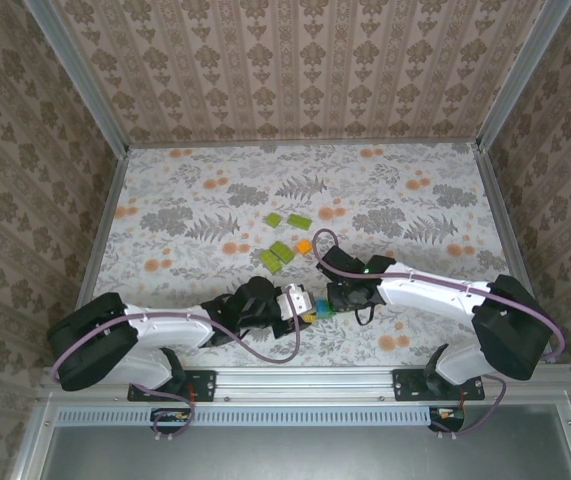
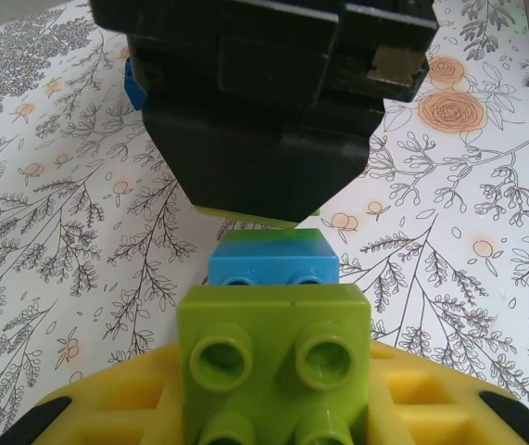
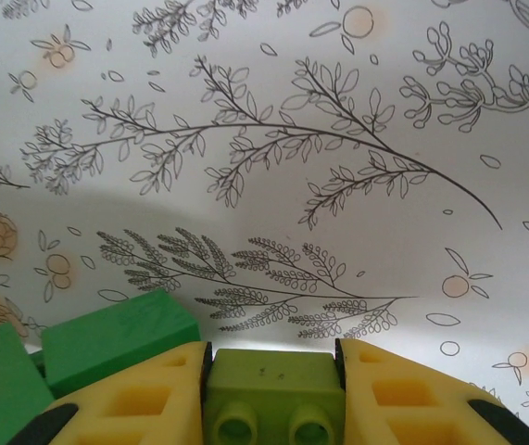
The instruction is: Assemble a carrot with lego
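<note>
- Carrot (image 2: 273,348), a lime and blue stack, is held near the front of the bench (image 1: 205,200), between both arms.
- I judge the main risk is studs meeting off-line, so pressing twists a piece out of its grip.
- Both arms reach inward, wrists nearly tip to tip.
- My left fingers (image 2: 107,417) clamp the stack's lime end, and my right fingers (image 3: 412,399) clamp a second lime brick (image 3: 269,403).
</note>
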`<state>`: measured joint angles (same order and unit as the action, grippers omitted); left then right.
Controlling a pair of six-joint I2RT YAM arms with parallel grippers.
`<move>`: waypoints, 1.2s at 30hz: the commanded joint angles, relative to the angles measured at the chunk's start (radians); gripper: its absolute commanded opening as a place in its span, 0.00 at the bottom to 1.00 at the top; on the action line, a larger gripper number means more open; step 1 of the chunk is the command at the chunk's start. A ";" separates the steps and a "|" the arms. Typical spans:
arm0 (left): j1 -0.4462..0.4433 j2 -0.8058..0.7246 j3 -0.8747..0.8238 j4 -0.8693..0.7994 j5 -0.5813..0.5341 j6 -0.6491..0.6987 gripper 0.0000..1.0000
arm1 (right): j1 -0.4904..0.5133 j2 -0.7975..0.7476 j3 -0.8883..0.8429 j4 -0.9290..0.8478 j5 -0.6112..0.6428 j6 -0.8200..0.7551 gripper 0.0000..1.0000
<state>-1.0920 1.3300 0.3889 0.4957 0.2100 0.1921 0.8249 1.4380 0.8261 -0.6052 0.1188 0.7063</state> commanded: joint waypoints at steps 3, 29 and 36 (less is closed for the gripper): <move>0.004 -0.028 0.033 -0.026 0.006 0.014 0.32 | 0.002 0.030 -0.024 0.023 -0.023 -0.004 0.26; 0.003 0.151 0.145 0.067 0.110 -0.012 0.32 | -0.026 0.024 -0.080 0.054 -0.032 -0.016 0.26; -0.025 0.153 0.163 0.008 0.117 -0.004 0.33 | -0.043 0.041 -0.090 0.098 -0.041 -0.026 0.25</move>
<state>-1.0889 1.4708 0.5171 0.5224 0.2714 0.1913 0.7788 1.4723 0.7467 -0.6022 0.1413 0.7052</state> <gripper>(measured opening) 0.349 0.313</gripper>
